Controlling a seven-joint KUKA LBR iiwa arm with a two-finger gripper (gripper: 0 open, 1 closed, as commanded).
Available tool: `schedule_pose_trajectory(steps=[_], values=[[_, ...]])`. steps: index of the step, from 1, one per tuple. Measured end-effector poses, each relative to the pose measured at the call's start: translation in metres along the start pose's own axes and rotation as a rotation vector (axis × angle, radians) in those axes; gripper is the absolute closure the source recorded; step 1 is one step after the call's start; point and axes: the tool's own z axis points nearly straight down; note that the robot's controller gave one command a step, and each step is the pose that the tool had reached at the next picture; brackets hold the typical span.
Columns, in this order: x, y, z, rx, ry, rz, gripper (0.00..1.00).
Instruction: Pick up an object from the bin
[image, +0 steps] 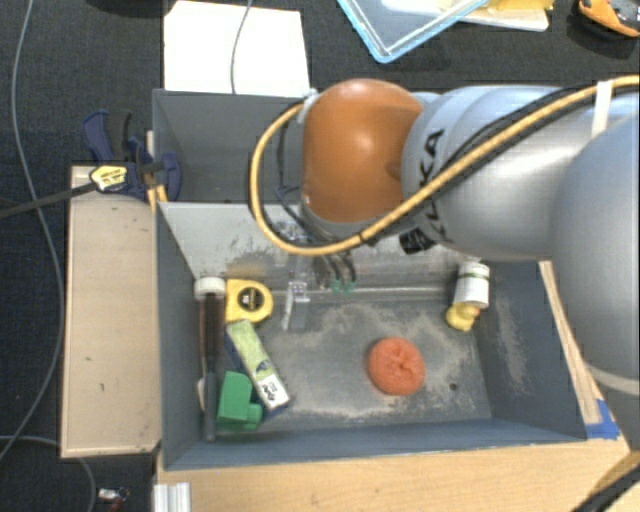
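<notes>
My gripper (300, 295) hangs under the orange wrist cover, low over the bin's back middle, and I see nothing held in it. Just to its left a yellow tape measure (248, 300) lies on the floor. A red-orange round lump (397, 365) sits in front of it and to the right, apart from it. A small white bottle with a yellow cap (468, 296) lies at the back right.
Along the left wall lie a long dark stick with a white cap (208, 345), a green block (237, 398) and a white and green tube (258, 365). The arm covers the bin's upper right.
</notes>
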Motion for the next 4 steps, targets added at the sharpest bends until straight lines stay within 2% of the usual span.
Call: schedule_pose_trajectory(steps=[1, 2, 3, 4], values=[[-0.002, -0.001, -0.004, -0.001, -0.008, 0.005, 0.0], [0.014, -0.03, 0.033, -0.003, -0.013, -0.146, 0.0], [0.017, -0.05, 0.045, -0.001, -0.007, -0.049, 0.0], [0.013, -0.078, 0.071, -0.001, -0.008, 0.043, 0.0]])
